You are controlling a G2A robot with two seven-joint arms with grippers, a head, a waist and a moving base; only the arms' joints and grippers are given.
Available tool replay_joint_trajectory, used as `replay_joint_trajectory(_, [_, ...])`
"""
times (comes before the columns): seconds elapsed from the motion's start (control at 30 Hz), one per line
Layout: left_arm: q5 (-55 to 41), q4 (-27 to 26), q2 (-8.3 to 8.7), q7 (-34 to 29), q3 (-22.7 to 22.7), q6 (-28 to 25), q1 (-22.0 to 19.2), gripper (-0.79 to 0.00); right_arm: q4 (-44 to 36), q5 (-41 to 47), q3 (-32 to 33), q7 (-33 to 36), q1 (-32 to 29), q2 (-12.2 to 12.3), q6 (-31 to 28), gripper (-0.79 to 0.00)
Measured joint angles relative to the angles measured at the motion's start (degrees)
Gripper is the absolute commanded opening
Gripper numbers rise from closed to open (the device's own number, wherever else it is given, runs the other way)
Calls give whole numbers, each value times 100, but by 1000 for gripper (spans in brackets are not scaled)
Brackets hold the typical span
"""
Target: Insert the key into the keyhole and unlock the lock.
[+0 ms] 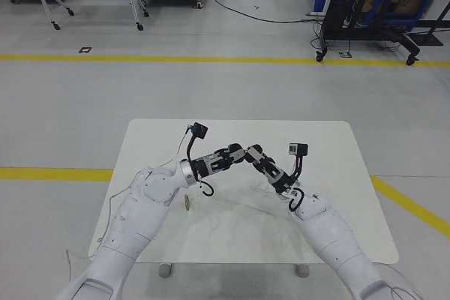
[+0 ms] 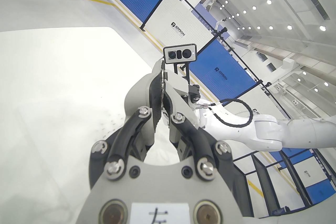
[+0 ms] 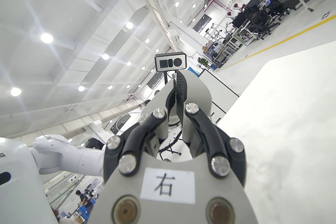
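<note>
Where the two arms meet above the white table (image 1: 322, 225), top view: the left gripper (image 1: 237, 153) and the right gripper (image 1: 253, 155) stand tip to tip in the air over the table's middle. A small pale object (image 1: 186, 201) lies on the table near the left wrist and well apart from both fingertips. It is too small to identify.

Left wrist view: the left gripper (image 2: 162, 72) has its jaws narrow. Its black pads (image 2: 156, 91) clamp a thin metal part (image 2: 164, 83) seen edge-on, and I cannot tell whether this is the key or part of the lock. The right arm's camera (image 2: 179, 53) stands just beyond the fingertips, and the right arm (image 2: 262, 130) runs off behind it.

Right wrist view: the right gripper (image 3: 176, 75) also has its jaws narrow. They are closed about a thin bright strip (image 3: 174, 84), again edge-on and not identifiable as key or lock. The left arm's camera (image 3: 170, 62) rises directly beyond the fingertips, with the table surface (image 3: 288, 104) below.
</note>
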Motion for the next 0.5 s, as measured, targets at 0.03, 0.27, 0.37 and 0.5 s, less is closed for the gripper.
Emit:
replay_joint_trajectory(0.03, [14, 2, 3, 42, -11, 8, 1, -785, 6, 2, 6, 2, 0, -1, 0, 0])
replay_joint_trajectory(0.27, [75, -2, 8, 321, -69, 99, 25, -785, 8, -1, 7, 2, 1, -1, 0, 0])
replay_joint_trajectory(0.37, [74, -1, 8, 320, -69, 98, 24, -785, 8, -1, 7, 2, 1, -1, 0, 0])
replay_joint_trajectory(0.5, [93, -37, 9, 357, -68, 135, 55, -785, 8, -1, 7, 2, 1, -1, 0, 0])
